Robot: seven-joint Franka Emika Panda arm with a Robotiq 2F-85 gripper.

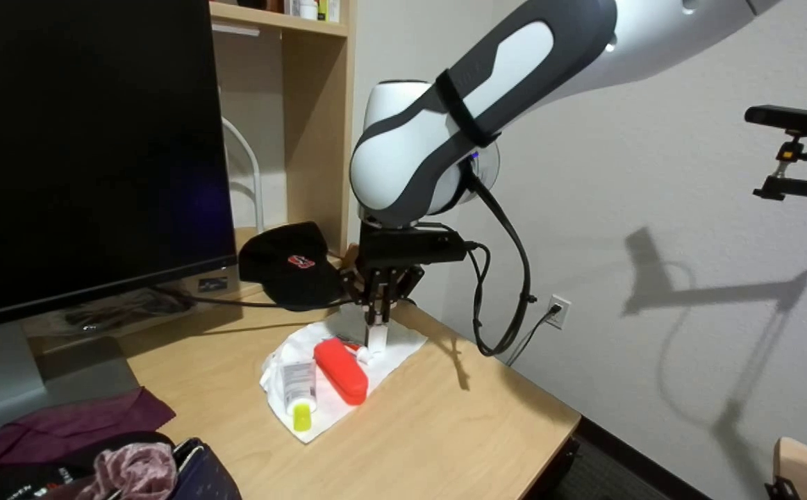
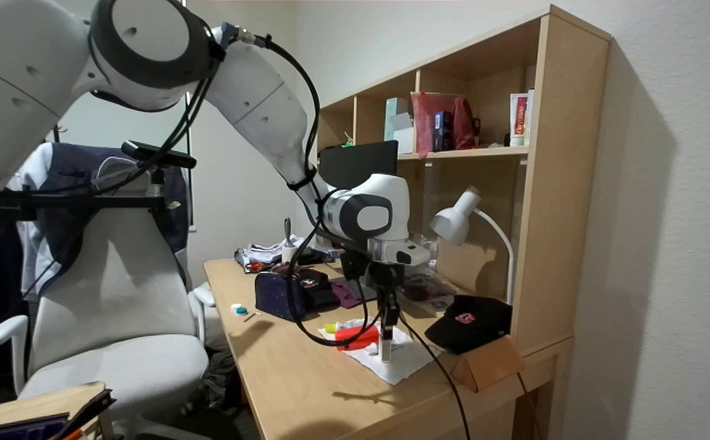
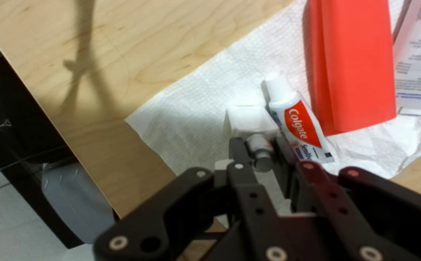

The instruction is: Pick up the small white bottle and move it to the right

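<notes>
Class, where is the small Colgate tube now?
In the wrist view, the small Colgate tube lies right of centre on the paper towel, between the white bottle at left and the red case at right.

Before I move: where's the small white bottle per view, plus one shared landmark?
In an exterior view: small white bottle, lower half, slightly left of centre.
In an exterior view: small white bottle, low, slightly right of centre.
Wrist view: small white bottle, near middle, slightly right.
Shared landmark: red case, left of the bottle in both exterior views, right in the wrist view.
</notes>
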